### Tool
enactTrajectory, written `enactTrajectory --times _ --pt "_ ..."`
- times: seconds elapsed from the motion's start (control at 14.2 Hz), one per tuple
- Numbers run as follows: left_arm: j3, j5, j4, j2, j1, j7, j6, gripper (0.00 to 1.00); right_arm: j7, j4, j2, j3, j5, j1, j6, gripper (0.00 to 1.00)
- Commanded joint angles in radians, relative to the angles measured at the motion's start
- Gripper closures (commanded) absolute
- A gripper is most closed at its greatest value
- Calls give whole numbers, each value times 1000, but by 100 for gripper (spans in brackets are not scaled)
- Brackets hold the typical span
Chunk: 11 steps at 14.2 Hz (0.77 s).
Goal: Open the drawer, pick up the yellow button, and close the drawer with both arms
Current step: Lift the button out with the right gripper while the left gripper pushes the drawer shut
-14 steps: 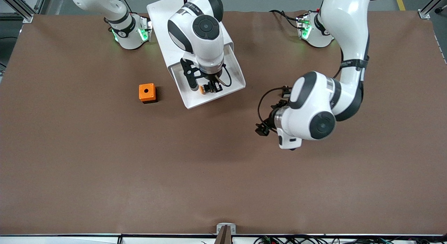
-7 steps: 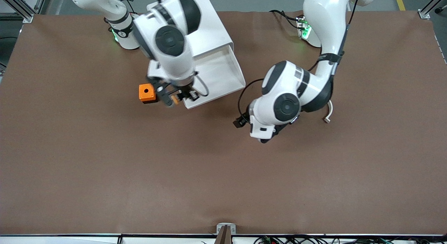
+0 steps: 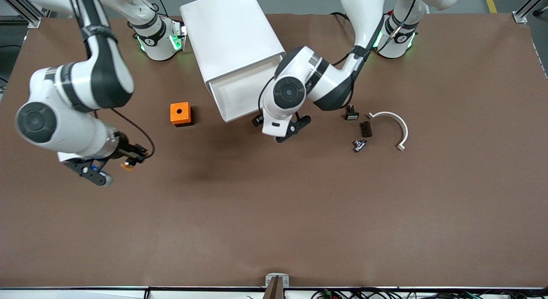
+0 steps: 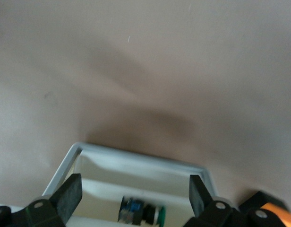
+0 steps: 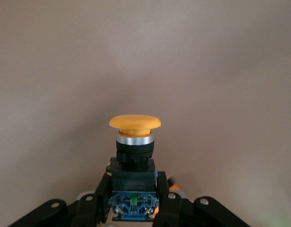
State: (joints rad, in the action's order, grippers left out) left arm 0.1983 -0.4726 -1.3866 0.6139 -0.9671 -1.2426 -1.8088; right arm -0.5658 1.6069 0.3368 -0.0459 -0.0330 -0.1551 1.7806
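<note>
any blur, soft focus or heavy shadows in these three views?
Front view: sharp and evenly lit, soft arm shadows on the table, green lights glowing at both bases. Left wrist view: soft and hazy, broad shadow ahead of the drawer rim, open left tool dark at the frame edge. Right wrist view: the button crisp in the shut right tool, table plain and dim.

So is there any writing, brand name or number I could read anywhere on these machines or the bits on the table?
None can be read.
button, held in the shut right gripper: a line of print on its black body, too small and blurred.
orange cube: no lettering, only a round hole.
drawer and cabinet: plain white.
Open left gripper over the drawer: no marks.
</note>
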Motion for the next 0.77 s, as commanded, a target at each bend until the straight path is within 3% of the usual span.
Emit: enactTrajectory --times 0.0,0.35,0.7 --pt "3 14 -132 -98 -79 -66 -20 0 229 112 -16 24 19 132 118 100" --pt "-39 9 -146 -99 -139 -175 -58 0 541 215 25 24 38 291 363 100" --pt "-71 17 -160 -95 -142 -239 -63 0 725 326 112 24 39 367 657 100"
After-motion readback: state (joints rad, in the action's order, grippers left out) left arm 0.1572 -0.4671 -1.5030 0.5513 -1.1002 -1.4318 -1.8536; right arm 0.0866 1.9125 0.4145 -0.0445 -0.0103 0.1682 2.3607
